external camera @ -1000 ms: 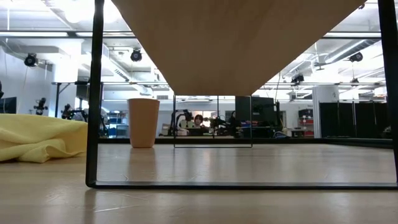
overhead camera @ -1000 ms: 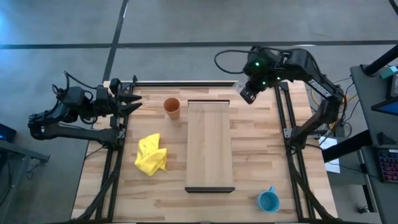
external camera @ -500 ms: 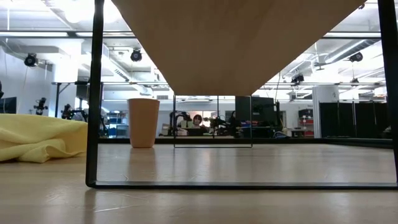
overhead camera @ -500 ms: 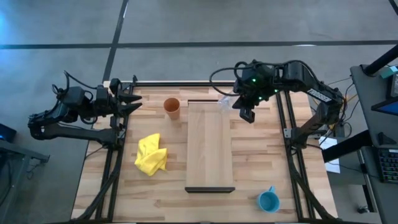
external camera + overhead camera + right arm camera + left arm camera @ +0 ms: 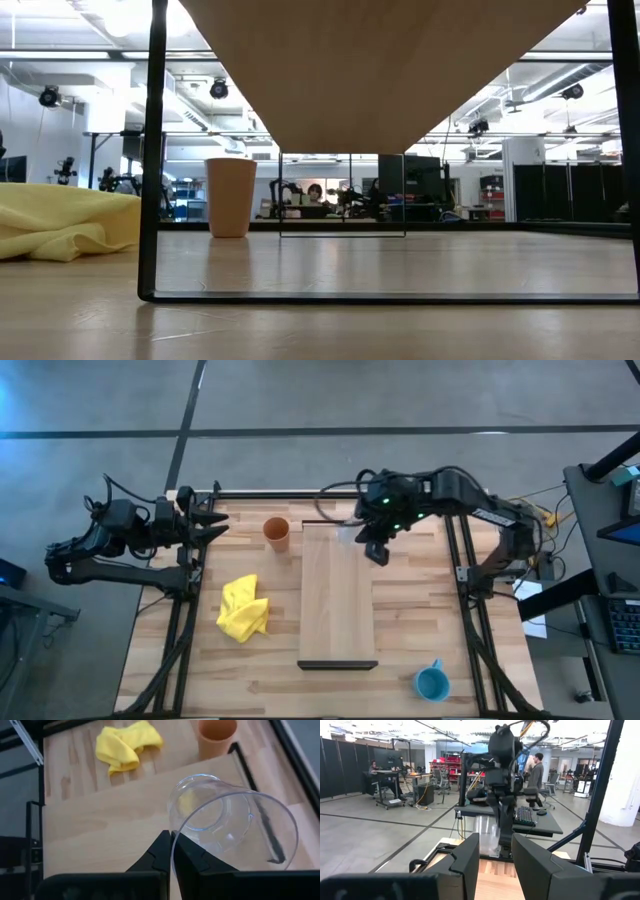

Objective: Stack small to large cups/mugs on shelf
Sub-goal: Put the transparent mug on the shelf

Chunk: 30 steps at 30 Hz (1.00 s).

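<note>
Right gripper (image 5: pixel 372 548) clamps the clear glass mug's (image 5: pixel 231 825) rim, above the shelf's (image 5: pixel 337 600) far right edge; the smooth pale board is bare. Orange-brown cup (image 5: pixel 277 532) stands just left of the shelf; light-blue mug (image 5: pixel 432 682) is near the table's front right. Left gripper (image 5: pixel 207 526) waits at the left edge, fingers apart.

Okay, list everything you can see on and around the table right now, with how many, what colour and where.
Glass mug: one, clear, held over the shelf's far end.
Cup: one, orange-brown, upright on the table left of the shelf's far end.
Blue mug: one, light blue, on the table near the shelf's near right corner.
Shelf: one, pale wood on a dark frame, down the table's middle.
Cloth: one, yellow, crumpled on the table left of the shelf.
Table: one, slatted pale wood.
People: at desks in the room behind, in the left wrist view.
Right tool: dark, shut on the glass mug's rim.
Left tool: dark, open, waiting at the table's far left corner.
</note>
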Tool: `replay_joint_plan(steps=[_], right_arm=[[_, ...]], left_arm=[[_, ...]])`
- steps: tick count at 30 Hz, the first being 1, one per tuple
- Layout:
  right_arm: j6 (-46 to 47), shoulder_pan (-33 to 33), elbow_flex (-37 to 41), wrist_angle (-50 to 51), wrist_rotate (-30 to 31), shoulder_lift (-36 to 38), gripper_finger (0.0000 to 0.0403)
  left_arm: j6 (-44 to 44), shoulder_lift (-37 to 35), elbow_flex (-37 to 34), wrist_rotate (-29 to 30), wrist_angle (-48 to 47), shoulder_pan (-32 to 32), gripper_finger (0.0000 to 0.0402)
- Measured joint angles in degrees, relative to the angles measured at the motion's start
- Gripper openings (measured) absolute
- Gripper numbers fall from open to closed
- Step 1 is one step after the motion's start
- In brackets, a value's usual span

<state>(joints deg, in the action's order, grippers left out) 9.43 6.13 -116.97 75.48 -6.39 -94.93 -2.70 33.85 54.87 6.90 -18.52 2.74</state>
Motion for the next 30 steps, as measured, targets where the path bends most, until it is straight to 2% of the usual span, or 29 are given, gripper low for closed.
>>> replay_joint_plan(steps=[4,15,27,30], right_arm=[[5.18,-0.07,-0.06,0.15,1.57,-2.33,0.0009],[11.03,0.00,-0.79,3.41,1.98,-5.61,0.0009],[11.58,0.01,-0.48,4.09,1.98,-8.42,0.0009],[11.56,0.12,-0.27,3.27,3.89,-8.90,0.0009]], left_arm=[[0.00,0.00,0.00,-0.02,0.00,0.02,0.0102],[-0.03,-0.01,0.00,-0.02,-0.03,0.01,0.0102],[-0.04,-0.02,-0.80,-0.04,-0.03,0.00,0.0102],[-0.04,0.17,-0.90,-0.04,-0.01,0.00,0.0102]])
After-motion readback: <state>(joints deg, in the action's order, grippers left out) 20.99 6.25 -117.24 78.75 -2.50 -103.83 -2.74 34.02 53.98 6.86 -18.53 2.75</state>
